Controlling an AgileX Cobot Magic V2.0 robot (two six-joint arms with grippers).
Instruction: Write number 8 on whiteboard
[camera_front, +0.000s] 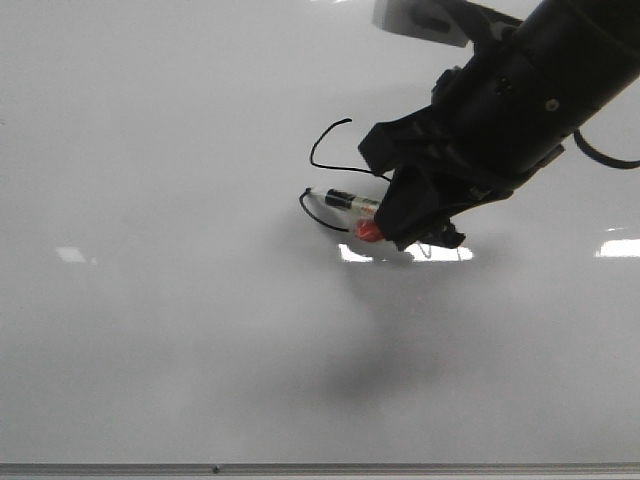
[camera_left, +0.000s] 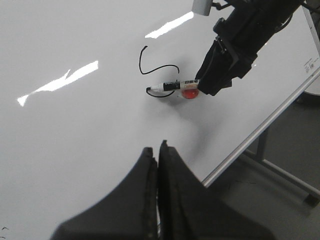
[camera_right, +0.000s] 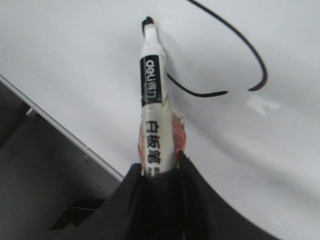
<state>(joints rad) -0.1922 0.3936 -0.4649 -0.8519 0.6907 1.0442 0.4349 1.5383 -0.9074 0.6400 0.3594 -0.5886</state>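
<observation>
The whiteboard (camera_front: 150, 330) fills the front view. On it is a thin black line (camera_front: 322, 150): an open upper curve and a short lower hook, part of the number 8. It also shows in the left wrist view (camera_left: 141, 62) and the right wrist view (camera_right: 252, 57). My right gripper (camera_front: 405, 228) is shut on a white marker (camera_front: 345, 198) with a black label and red tape; its tip touches the board at the lower hook's end. The marker shows in the right wrist view (camera_right: 151, 100) between the fingers. My left gripper (camera_left: 158, 150) is shut and empty, above bare board.
The board's grey metal frame edge (camera_front: 300, 467) runs along the near side. In the left wrist view the frame edge (camera_left: 270, 117) slants past a stand leg (camera_left: 280, 172) and dark floor. Bright light reflections (camera_front: 70, 254) lie on the board.
</observation>
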